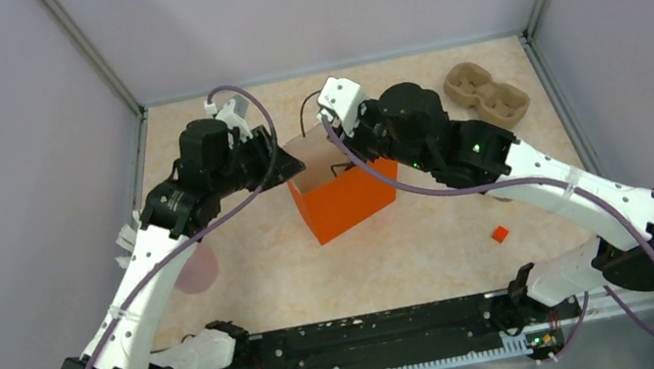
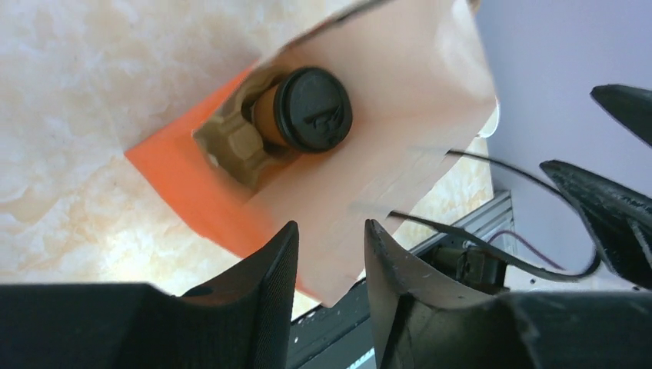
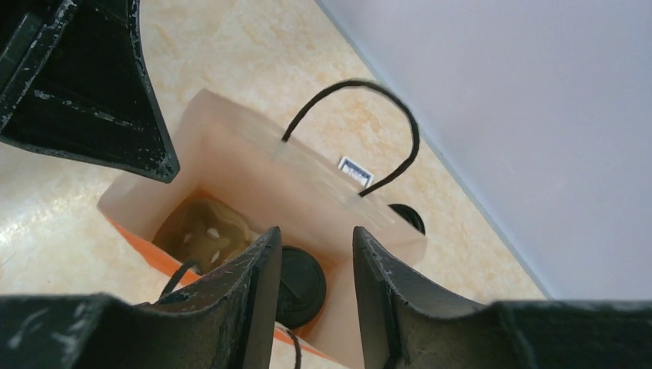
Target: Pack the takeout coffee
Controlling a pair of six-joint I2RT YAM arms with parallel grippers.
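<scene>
The takeout coffee (image 2: 311,108), a tan paper cup with a black lid on it, sits in a brown pulp carrier (image 2: 231,142) inside the upright orange bag (image 1: 351,198). Its lid also shows in the right wrist view (image 3: 301,286). In the top view the arms hide the cup. My left gripper (image 2: 330,234) is open at the bag's left rim, with the pale bag wall (image 2: 361,207) showing between its fingers. My right gripper (image 3: 315,246) is open just above the bag's mouth, by the black cord handle (image 3: 384,131).
A second brown pulp two-cup carrier (image 1: 487,95) lies at the back right. A small red piece (image 1: 499,233) lies at the right front. A round black thing (image 3: 407,217) lies on the table behind the bag. A pinkish round shape (image 1: 196,268) lies under the left arm.
</scene>
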